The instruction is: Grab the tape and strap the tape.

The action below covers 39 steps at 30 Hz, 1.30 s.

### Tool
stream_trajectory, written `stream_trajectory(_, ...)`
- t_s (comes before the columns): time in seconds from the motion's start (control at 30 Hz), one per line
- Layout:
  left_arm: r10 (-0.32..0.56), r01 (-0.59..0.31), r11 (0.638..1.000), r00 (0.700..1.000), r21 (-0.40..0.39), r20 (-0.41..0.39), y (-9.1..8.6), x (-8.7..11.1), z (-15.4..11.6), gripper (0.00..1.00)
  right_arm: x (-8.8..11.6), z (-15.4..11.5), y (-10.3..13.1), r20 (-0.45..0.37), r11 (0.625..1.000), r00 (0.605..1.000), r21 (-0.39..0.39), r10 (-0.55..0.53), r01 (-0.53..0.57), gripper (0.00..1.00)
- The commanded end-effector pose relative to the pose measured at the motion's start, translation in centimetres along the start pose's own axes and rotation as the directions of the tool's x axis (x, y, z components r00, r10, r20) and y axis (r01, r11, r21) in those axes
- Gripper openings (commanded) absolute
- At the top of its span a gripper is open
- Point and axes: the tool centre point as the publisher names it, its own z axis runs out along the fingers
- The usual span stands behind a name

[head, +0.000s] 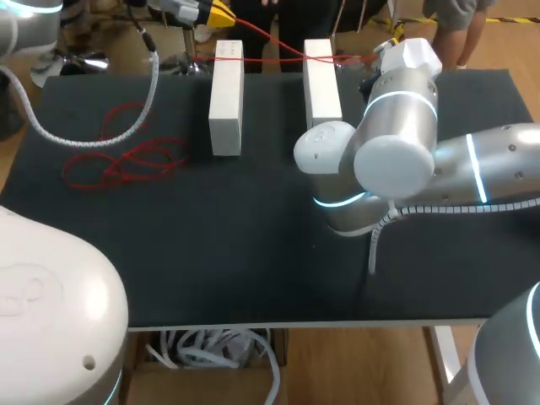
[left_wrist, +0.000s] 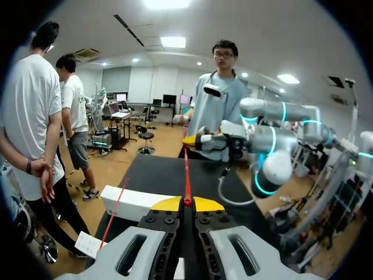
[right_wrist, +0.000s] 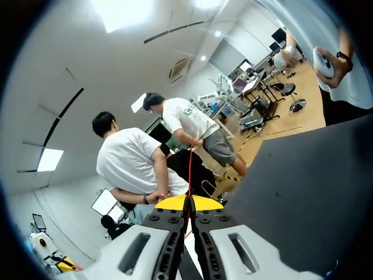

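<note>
A thin red tape [head: 278,52] runs taut above the far ends of two white blocks, the left one [head: 226,97] and the right one [head: 321,80]. My left gripper [head: 216,13] is shut on one end of it at the table's back edge. My right gripper [head: 389,44] is shut on the other end at the back right. In the left wrist view the tape [left_wrist: 187,172] leads from my shut tips [left_wrist: 187,202] straight to the other gripper [left_wrist: 191,140]. In the right wrist view the tape [right_wrist: 190,169] rises from my shut tips [right_wrist: 187,203]. Loose red tape [head: 126,159] lies coiled on the mat.
The black mat [head: 228,245] covers the table. My left arm's white braided cable [head: 126,126] hangs in a loop over the coiled tape. My right arm's elbow [head: 392,139] stands over the mat right of the blocks.
</note>
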Motion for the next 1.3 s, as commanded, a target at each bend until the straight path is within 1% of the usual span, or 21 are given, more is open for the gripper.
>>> stream_trajectory(0.03, 0.041, -0.033, 0.917, 0.999, -0.397, 0.011, -1.8, 0.1, 0.9, 0.00, 0.1, 0.0, 0.2, 0.003, 1.000, 1.000, 0.005, 0.000, 0.000, 0.00)
stream_trajectory(1.17, 0.041, -0.033, 0.917, 0.999, -0.397, 0.011, -1.8, 0.1, 0.9, 0.00, 0.1, 0.0, 0.2, 0.003, 1.000, 1.000, 0.005, 0.000, 0.000, 0.00)
stream_trajectory(1.2, 0.041, -0.033, 0.917, 0.999, -0.397, 0.011, -1.8, 0.1, 0.9, 0.00, 0.4, -0.5, -0.1, -0.049, 0.996, 0.996, -0.055, -0.076, 0.073, 0.00)
stream_trajectory(1.23, 0.041, -0.033, 0.917, 0.999, -0.397, 0.011, -1.8, 0.1, 0.9, 0.00, 0.4, -0.8, -0.3, -0.064, 0.991, 0.991, -0.069, -0.120, 0.116, 0.00)
stream_trajectory(1.27, 0.041, -0.033, 0.917, 0.999, -0.397, 0.011, -1.8, 0.1, 0.9, 0.00, 0.7, -1.3, -0.3, -0.096, 0.981, 0.979, -0.097, -0.178, 0.169, 0.00)
stream_trajectory(1.3, 0.041, -0.033, 0.917, 0.999, -0.397, 0.011, -1.8, 0.1, 0.9, 0.00, 1.0, -1.7, -0.3, -0.114, 0.960, 0.958, -0.132, -0.263, 0.247, 0.00)
